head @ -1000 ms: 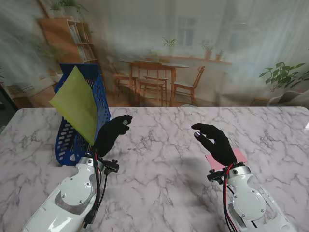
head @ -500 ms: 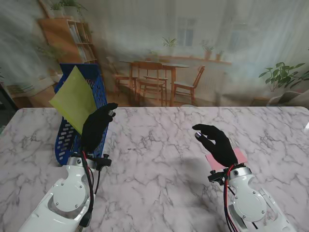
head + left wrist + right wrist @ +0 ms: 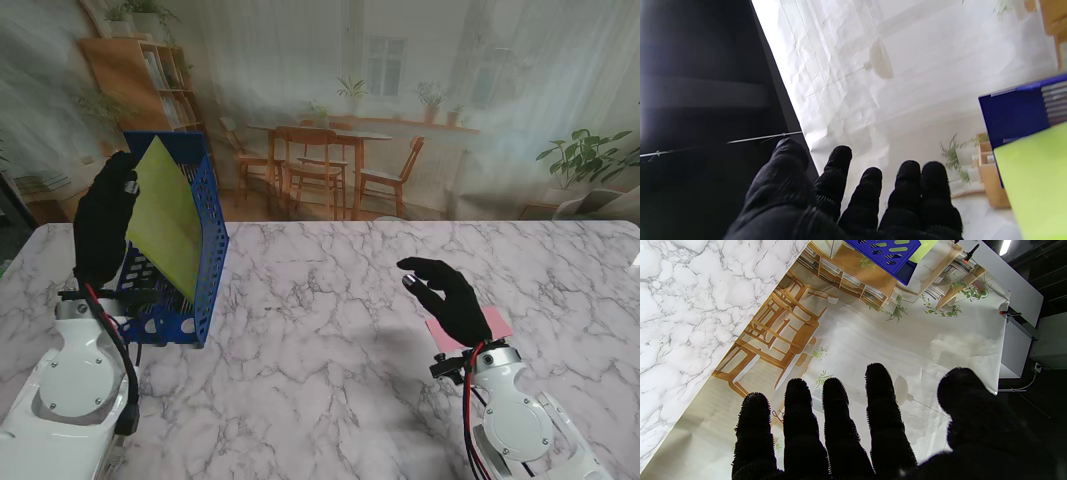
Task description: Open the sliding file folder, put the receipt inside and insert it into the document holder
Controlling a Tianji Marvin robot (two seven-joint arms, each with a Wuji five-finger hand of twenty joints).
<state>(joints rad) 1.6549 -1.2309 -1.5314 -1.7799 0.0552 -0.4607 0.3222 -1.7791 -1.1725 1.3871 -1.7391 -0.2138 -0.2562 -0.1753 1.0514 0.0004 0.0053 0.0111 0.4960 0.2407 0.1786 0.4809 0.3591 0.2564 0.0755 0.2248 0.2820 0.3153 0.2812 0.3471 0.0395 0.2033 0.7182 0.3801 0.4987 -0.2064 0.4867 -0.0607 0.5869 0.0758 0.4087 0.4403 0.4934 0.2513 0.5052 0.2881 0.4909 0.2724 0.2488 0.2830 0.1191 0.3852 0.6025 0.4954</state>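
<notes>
The blue mesh document holder (image 3: 205,260) stands at the table's far left, with the yellow-green file folder (image 3: 168,215) upright and tilted inside it. My left hand (image 3: 103,215) is raised against the holder's left side, fingers straight and apart, holding nothing. In the left wrist view the left fingers (image 3: 870,190) point past the holder's blue corner (image 3: 1013,116) and the folder (image 3: 1037,180). My right hand (image 3: 447,296) hovers open over the right half of the table. A pink sheet of paper (image 3: 496,322) lies flat partly under it. The right wrist view shows spread fingers (image 3: 836,413) and the distant holder (image 3: 887,251).
The marble table (image 3: 320,330) stretches between both arms. A printed backdrop of a room (image 3: 400,110) hangs along the table's far edge. A dark panel (image 3: 706,83) stands beyond the table's left side, close to my left hand.
My left hand has swung from the holder's right side, across its front, up to its left side. The folder still sits tilted as before. The right hand has stayed still.
</notes>
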